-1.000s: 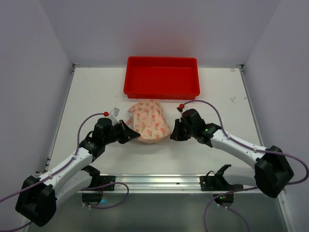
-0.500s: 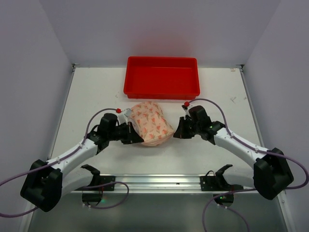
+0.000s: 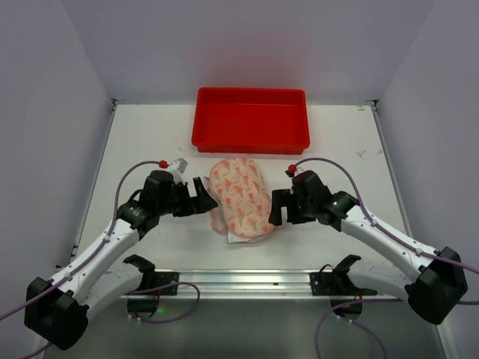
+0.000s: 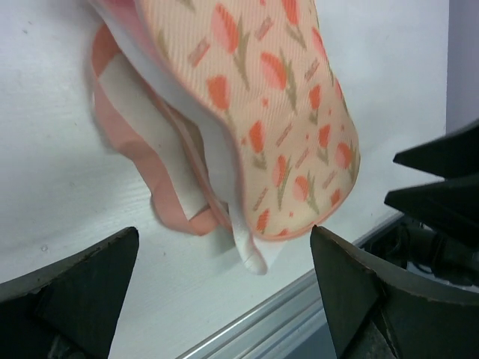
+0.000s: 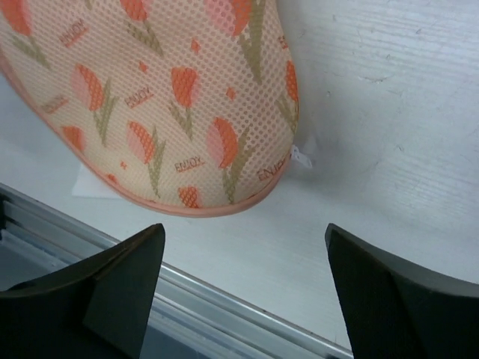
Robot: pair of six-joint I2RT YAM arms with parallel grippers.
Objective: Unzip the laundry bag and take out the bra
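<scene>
End effectors (image 3: pixel 203 196) (image 3: pixel 275 208), two; laundry bag (image 3: pixel 241 191), one.

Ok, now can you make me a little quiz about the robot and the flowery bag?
1. True or false: the laundry bag lies on the table, outside the red tray.
2. Pick one. The left gripper is: A) open, holding nothing; B) shut on the bag; C) inside the tray.
3. Short answer: what is printed on the bag's fabric?

Key: 1 true. 2 A. 3 flowers, orange and pink.
</scene>
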